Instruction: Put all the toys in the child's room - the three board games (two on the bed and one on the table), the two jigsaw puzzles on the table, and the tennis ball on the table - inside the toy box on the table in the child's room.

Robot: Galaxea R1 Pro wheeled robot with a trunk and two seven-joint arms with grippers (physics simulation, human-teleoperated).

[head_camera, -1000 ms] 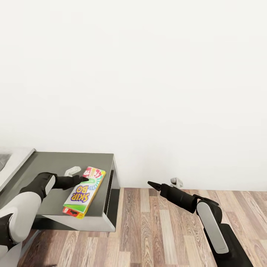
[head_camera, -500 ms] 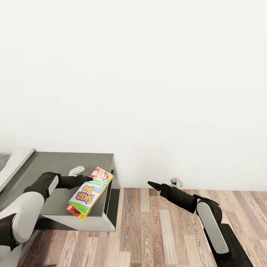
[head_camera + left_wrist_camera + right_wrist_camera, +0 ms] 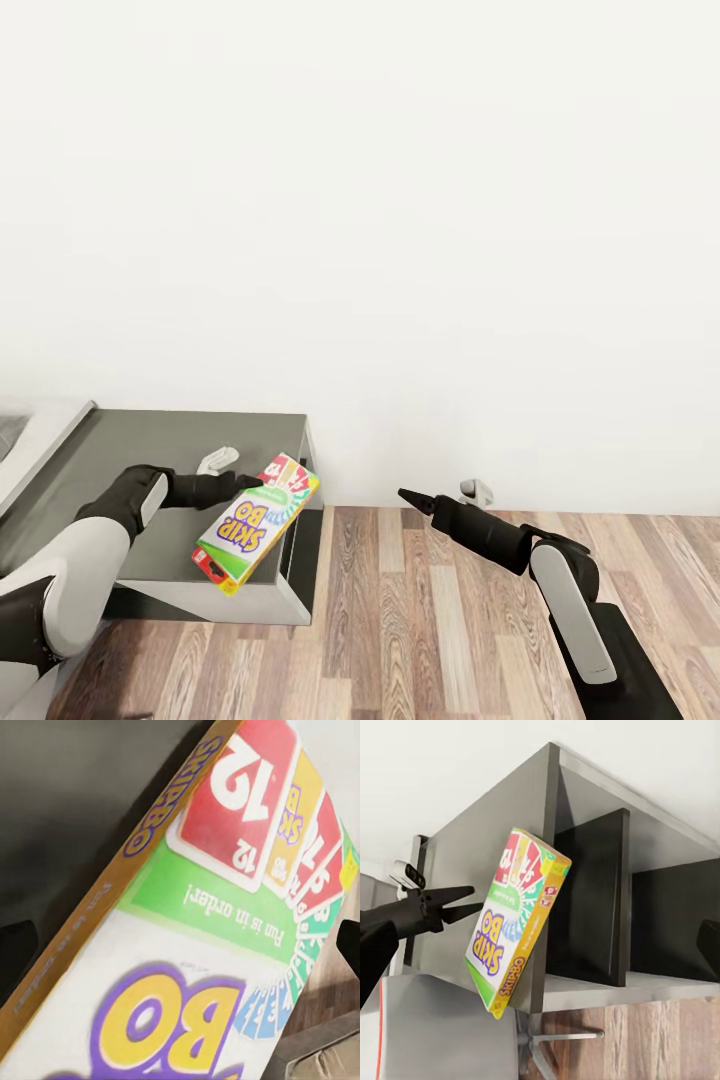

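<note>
The SKIP-BO box [image 3: 258, 523] overhangs the grey cabinet's [image 3: 170, 445] right edge, tilted, left of bare floor [image 3: 420, 620].

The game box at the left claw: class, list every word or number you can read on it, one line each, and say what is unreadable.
"SKIP BO" – big purple-and-yellow title on the game box face.
"SKIP•BO" – on its yellow side edge.
"12" – on the front red card.
"Fun is in order!" – on the green band.
Numbers on the cards behind: partly hidden, only some readable.
Small print on the edge: too blurred.

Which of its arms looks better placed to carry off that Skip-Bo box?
Left. Its left gripper already touches the tilted SKIP-BO box over the grey cabinet; the right gripper hangs apart above the wood floor.
</note>
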